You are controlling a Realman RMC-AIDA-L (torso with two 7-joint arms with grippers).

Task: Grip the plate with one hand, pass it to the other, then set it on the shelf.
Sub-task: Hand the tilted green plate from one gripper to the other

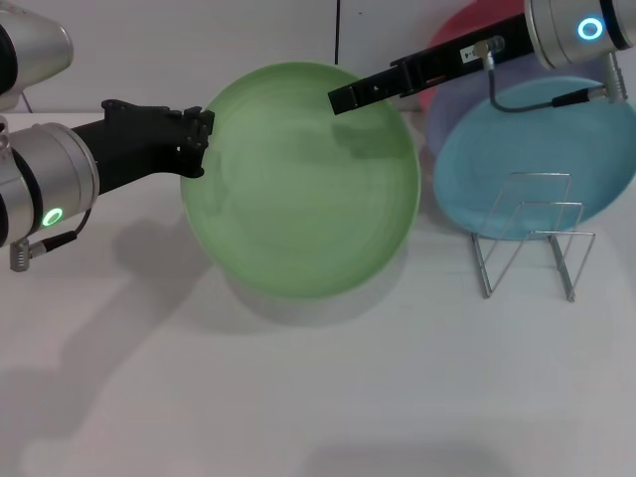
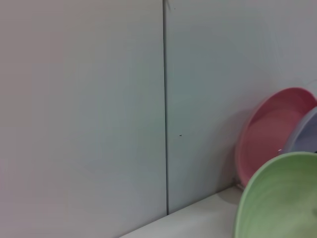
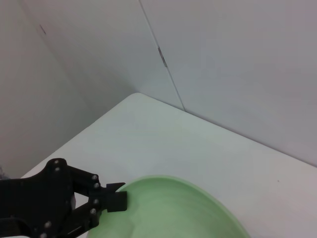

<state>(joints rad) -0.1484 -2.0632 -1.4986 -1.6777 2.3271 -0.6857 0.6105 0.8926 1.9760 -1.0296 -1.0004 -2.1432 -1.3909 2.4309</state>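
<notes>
Left gripper (image 1: 202,139) is clamping the plate (image 1: 303,184) rim midair, right gripper (image 1: 338,99) touching it, grip unclear, shelf (image 1: 532,234) holding three other plates.

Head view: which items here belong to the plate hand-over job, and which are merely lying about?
Job: light-green plate; left gripper gripping its rim; right gripper at its upper edge; wire rack.
Lying about: teal plate; lavender plate; pink plate.

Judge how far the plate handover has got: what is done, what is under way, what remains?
Done: the left gripper holds the light-green plate by its rim, off the table. Under way: the right gripper is at the plate's opposite edge, though its grasp is unclear. Remaining: releasing the plate and setting it in the wire rack, which holds three other plates.
</notes>
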